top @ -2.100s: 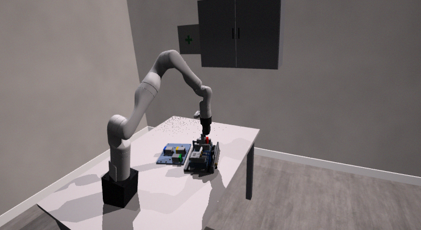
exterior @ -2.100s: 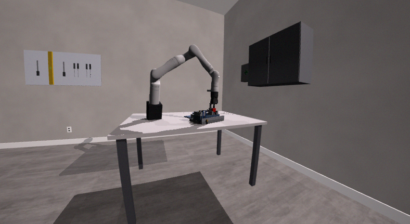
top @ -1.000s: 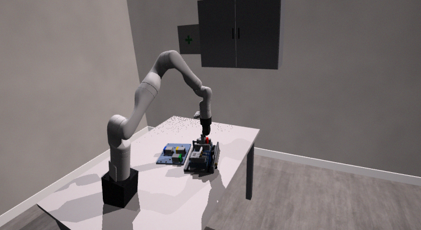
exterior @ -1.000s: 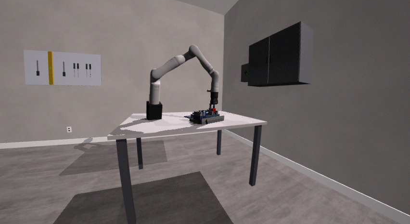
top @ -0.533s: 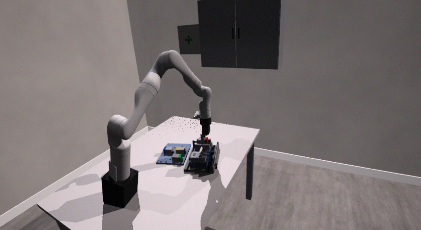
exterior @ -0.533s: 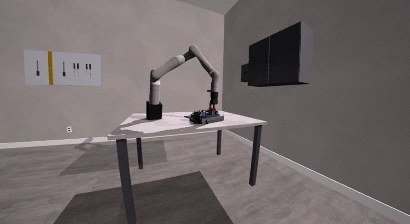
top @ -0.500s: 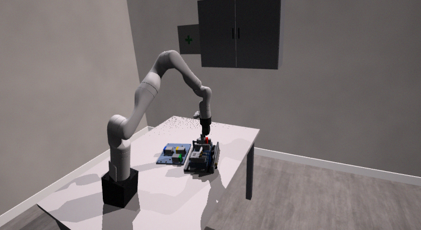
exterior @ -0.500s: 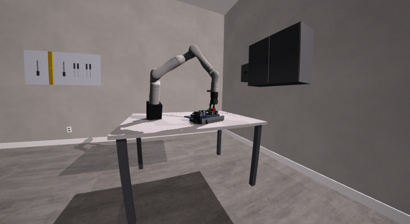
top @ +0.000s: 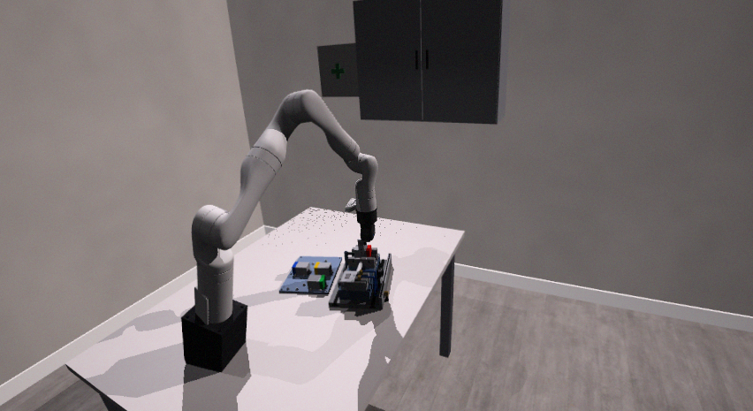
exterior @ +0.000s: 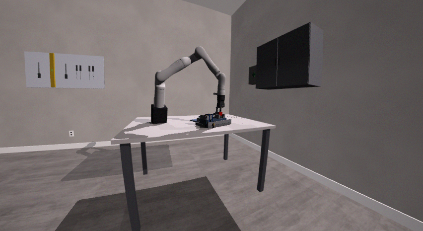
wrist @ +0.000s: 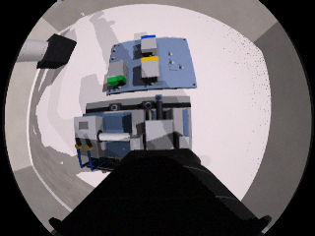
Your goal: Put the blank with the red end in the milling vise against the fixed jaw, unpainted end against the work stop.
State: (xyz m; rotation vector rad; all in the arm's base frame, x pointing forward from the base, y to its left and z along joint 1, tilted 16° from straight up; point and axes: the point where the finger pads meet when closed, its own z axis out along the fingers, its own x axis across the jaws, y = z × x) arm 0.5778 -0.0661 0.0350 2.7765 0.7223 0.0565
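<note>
My gripper [top: 363,241] [exterior: 218,111] points straight down over the far end of the milling vise [top: 352,291] [exterior: 213,122] [wrist: 125,133]. It is shut on the grey blank with the red end [top: 368,248] [exterior: 220,113] and holds it just at the top of the vise. I cannot tell whether the blank touches the bars. In the wrist view a dark shape fills the lower half and hides the fingers and the blank. The vise's blue hoses [wrist: 83,159] show at its left end there.
A blue plate [top: 291,286] [wrist: 185,69] lies beside the vise and bears three grey blanks, with a blue end [top: 296,263] [wrist: 149,42], a yellow end [top: 318,263] [wrist: 150,59] and a green end [top: 322,277] [wrist: 117,82]. The table's edge [top: 421,281] is close to the vise's right side in the top view.
</note>
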